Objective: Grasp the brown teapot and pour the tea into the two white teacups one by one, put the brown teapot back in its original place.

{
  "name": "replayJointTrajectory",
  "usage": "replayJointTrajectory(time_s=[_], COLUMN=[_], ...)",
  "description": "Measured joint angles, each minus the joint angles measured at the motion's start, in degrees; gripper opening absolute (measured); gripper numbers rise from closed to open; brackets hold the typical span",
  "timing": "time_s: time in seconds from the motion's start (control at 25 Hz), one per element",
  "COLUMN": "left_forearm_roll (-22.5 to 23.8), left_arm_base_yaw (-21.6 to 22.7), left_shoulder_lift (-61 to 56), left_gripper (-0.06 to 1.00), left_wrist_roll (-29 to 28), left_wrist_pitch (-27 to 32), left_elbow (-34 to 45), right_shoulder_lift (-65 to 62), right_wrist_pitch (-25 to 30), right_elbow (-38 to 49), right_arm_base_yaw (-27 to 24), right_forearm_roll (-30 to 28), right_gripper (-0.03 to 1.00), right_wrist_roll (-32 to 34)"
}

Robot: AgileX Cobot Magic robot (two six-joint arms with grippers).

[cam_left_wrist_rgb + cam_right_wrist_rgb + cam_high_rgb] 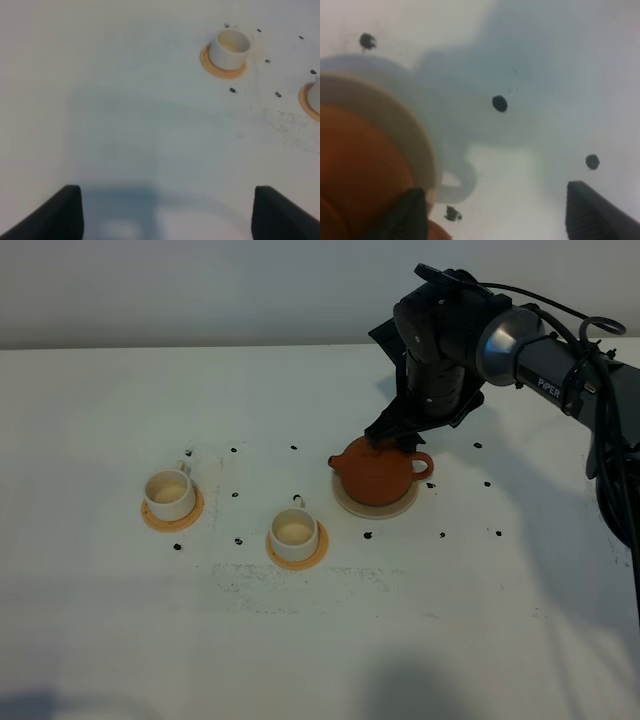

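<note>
The brown teapot (375,475) stands upright on its cream saucer (341,503), spout to the left and loop handle to the right. My right gripper (388,436) hangs just behind and above the pot, open and holding nothing. In the right wrist view the teapot (360,165) and saucer rim (417,135) lie beside one fingertip (407,215), and bare table shows between the two fingertips of the right gripper (495,215). Two white teacups (168,492) (293,533) sit on orange-tan coasters. My left gripper (167,215) is open over bare table, short of one teacup (230,47).
Small black marks (367,536) dot the white table around the cups and saucer. The right arm's dark body and cables (560,370) reach in from the right edge. A second coaster (306,102) shows at the edge of the left wrist view.
</note>
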Motion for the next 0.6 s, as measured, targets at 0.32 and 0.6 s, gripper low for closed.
replayJointTrajectory(time_s=[0.32,0.6], left_forearm_roll=[0.0,0.0], left_arm_base_yaw=[0.0,0.0], left_shoulder_lift=[0.0,0.0], left_gripper=[0.68,0.68], left_wrist_roll=[0.0,0.0], left_wrist_pitch=[0.0,0.0], left_elbow=[0.0,0.0], right_shoulder_lift=[0.0,0.0], right_wrist_pitch=[0.2,-3.26], right_elbow=[0.0,0.07], right_arm_base_yaw=[0.0,0.04], right_forearm_roll=[-0.22,-1.73], right_gripper=[0.58,0.58], right_wrist_roll=[0.0,0.2])
